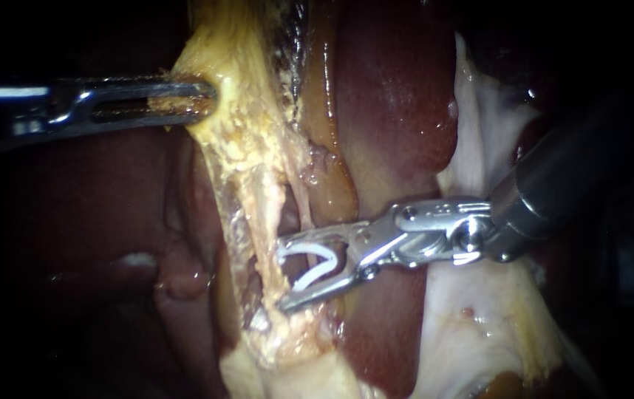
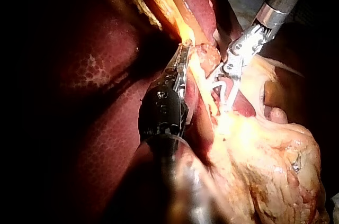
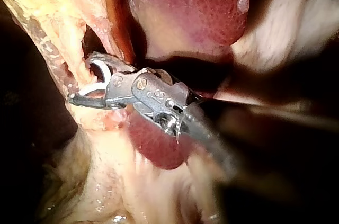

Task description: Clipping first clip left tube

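In the upper left of the endoscope frame, my left instrument (image 1: 188,100) is coming in flat from the left. Its hand is clenched on a wad of yellow fatty tissue (image 1: 239,140), both jaws pressed onto it. From the left wrist camera it's looking the same: the left instrument (image 2: 183,62) is biting the edge of that yellow strip, with the right one just beside it.

Down in the middle of the endoscope frame, my right instrument (image 1: 281,273) is reaching in from the right. Its hand is standing wide apart and carrying an open white clip (image 1: 315,270), one leg lying along each jaw, so it's grasping the clip and nothing else yet. The jaw tips are sitting right at the left tube (image 1: 247,214), the pale stretched strand running down from the yellow tissue to the lower centre. I honestly can't tell if the tube is fully between the jaws or just touching the tips.

In the right wrist shot, the right instrument (image 3: 79,78) is showing the white clip (image 3: 103,75) curled between its jaws, right against the pale strand ahead of it.

Dark red liver (image 1: 398,96) is filling the upper middle of the endoscope frame behind everything.
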You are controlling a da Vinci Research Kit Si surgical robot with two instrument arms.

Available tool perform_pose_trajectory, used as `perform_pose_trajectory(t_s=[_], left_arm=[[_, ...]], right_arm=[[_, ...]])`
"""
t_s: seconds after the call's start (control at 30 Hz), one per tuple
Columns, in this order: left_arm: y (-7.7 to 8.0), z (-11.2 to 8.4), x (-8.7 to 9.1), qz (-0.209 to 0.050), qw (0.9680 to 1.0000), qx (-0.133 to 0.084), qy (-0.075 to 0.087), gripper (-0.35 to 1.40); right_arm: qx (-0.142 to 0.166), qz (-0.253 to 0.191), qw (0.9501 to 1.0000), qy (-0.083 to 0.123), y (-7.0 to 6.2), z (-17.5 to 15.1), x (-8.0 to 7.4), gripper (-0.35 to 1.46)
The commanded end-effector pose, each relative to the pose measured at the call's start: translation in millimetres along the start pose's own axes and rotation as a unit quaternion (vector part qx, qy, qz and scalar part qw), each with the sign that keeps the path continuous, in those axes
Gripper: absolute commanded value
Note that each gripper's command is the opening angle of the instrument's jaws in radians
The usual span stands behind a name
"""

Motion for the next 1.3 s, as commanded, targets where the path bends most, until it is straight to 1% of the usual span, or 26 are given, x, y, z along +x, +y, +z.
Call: perform_pose_trajectory(t_s=[0.03,0.13,0.2,0.3,0.33,0.53,0.73,0.83,1.03,1.1,1.3], left_arm=[[0.0,0.0,0.0,0.000,1.0000,0.000,0.000,-0.35],[0.0,0.0,0.0,0.000,1.0000,0.000,0.000,-0.35],[0.0,0.0,0.0,0.000,1.0000,0.000,0.000,-0.35],[0.0,0.0,0.1,0.000,1.0000,0.000,0.000,-0.35],[0.0,0.0,0.1,0.000,1.0000,0.000,0.000,-0.35],[0.0,0.0,0.1,0.000,1.0000,-0.001,0.000,-0.35],[0.0,0.1,0.1,0.000,1.0000,-0.001,0.000,-0.35],[0.0,0.2,0.1,0.000,1.0000,-0.001,0.000,-0.35],[-0.1,0.4,0.2,0.000,1.0000,-0.002,-0.001,-0.35],[-0.2,0.5,0.3,0.000,1.0000,-0.004,-0.001,-0.35],[-0.1,0.6,0.3,0.000,1.0000,-0.004,-0.001,-0.35]], right_arm=[[0.002,-0.001,1.0000,0.000,0.0,0.3,-0.1,0.58],[0.017,-0.010,0.9998,-0.005,0.0,1.0,-0.5,0.58],[0.035,-0.009,0.9993,0.004,-0.1,1.1,-0.7,0.58],[0.066,-0.003,0.9975,0.026,-0.2,0.8,-0.7,0.58],[0.074,0.000,0.9968,0.030,-0.3,0.7,-0.7,0.58],[0.117,0.015,0.9919,0.048,-0.4,1.0,-1.0,0.58],[0.132,0.019,0.9892,0.060,-0.4,1.6,-0.7,0.58],[0.136,0.021,0.9881,0.070,-0.5,1.9,-0.4,0.58],[0.142,0.023,0.9861,0.082,-0.4,2.7,0.1,0.57],[0.144,0.023,0.9856,0.084,-0.5,2.9,0.3,0.57],[0.150,0.020,0.9850,0.083,-0.8,3.1,0.5,0.56]])
